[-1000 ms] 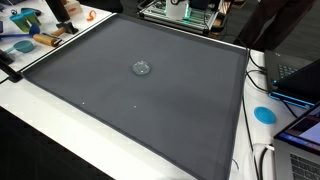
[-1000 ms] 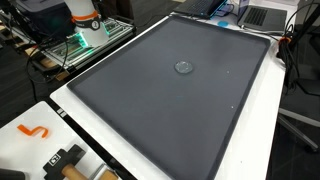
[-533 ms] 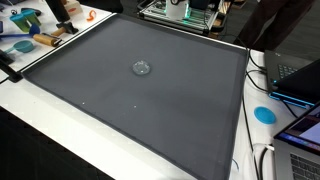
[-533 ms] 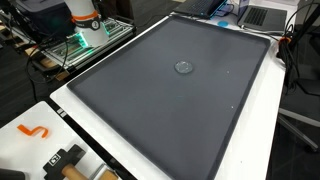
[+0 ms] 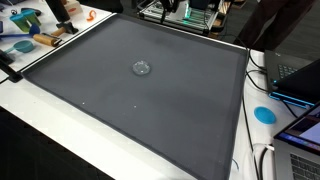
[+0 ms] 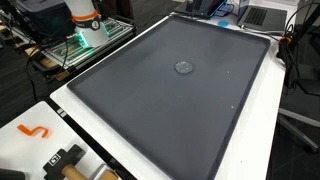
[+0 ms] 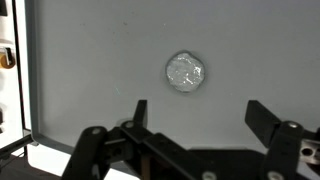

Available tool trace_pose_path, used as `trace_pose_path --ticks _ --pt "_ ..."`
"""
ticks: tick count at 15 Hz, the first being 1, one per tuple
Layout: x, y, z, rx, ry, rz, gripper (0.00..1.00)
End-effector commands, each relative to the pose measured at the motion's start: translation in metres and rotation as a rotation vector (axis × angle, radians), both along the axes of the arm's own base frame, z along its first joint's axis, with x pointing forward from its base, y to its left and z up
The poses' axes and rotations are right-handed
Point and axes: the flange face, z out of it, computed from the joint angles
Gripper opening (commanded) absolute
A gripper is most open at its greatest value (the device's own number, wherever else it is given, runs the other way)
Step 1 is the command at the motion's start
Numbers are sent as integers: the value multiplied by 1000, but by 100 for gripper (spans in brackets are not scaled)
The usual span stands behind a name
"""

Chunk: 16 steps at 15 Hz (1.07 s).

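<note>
A small round clear object, crinkled and shiny, lies on a large dark grey mat in both exterior views [image 5: 142, 68] [image 6: 184, 68]. The mat [image 5: 150, 115] [image 6: 170, 115] covers most of the white table. In the wrist view the same object [image 7: 186, 72] sits just beyond my gripper [image 7: 200, 112], slightly left of the midline between the fingers. The gripper is open, its two black fingertips [image 7: 140, 108] wide apart with only bare mat between them. It hovers above the mat and touches nothing. The gripper just shows at the top edge of both exterior views.
The robot's white base with an orange ring [image 6: 85, 18] stands by a wire rack [image 6: 85, 45]. Tools and an orange hook [image 5: 88, 15] [image 6: 35, 131] lie on the white table margins. A laptop [image 5: 300, 75], cables and a blue disc [image 5: 264, 114] sit beside the mat.
</note>
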Motion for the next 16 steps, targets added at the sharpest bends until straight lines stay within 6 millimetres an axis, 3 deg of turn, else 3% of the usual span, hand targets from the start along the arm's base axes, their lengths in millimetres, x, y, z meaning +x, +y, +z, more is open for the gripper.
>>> trace_pose_path --ticks 1,5,9,16 --pt "9 10 -37 -58 -32 21 100" --pt "13 21 -72 -140 -34 41 100" --pt "10 33 -94 -123 8 18 100" --pt "11 32 -107 -106 21 15 100"
